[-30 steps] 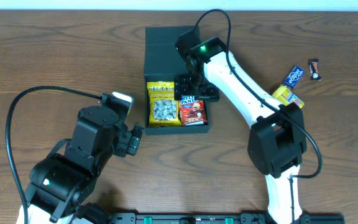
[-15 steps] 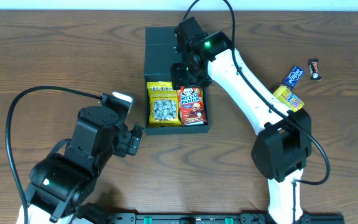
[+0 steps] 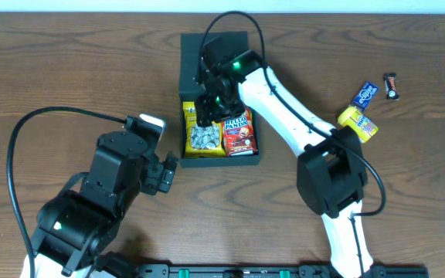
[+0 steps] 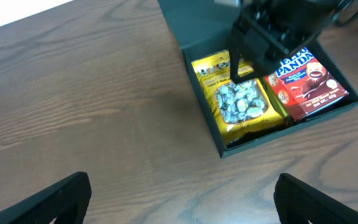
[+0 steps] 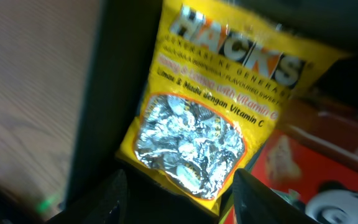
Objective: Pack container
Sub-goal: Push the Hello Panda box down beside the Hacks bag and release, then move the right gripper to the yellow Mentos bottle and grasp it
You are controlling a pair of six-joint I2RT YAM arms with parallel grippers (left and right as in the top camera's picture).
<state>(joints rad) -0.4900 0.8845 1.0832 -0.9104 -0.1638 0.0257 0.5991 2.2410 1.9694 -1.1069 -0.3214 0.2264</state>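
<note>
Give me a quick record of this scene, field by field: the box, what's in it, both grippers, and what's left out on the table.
container: lid open, on the table
inside, left: yellow bag, lying flat
inside, right: red packet, beside the bag
right gripper: jaws open, over the yellow bag
left gripper: jaws open, empty, apart from the container
outside: yellow packet, blue packet, dark bar, all to the right of the container
</note>
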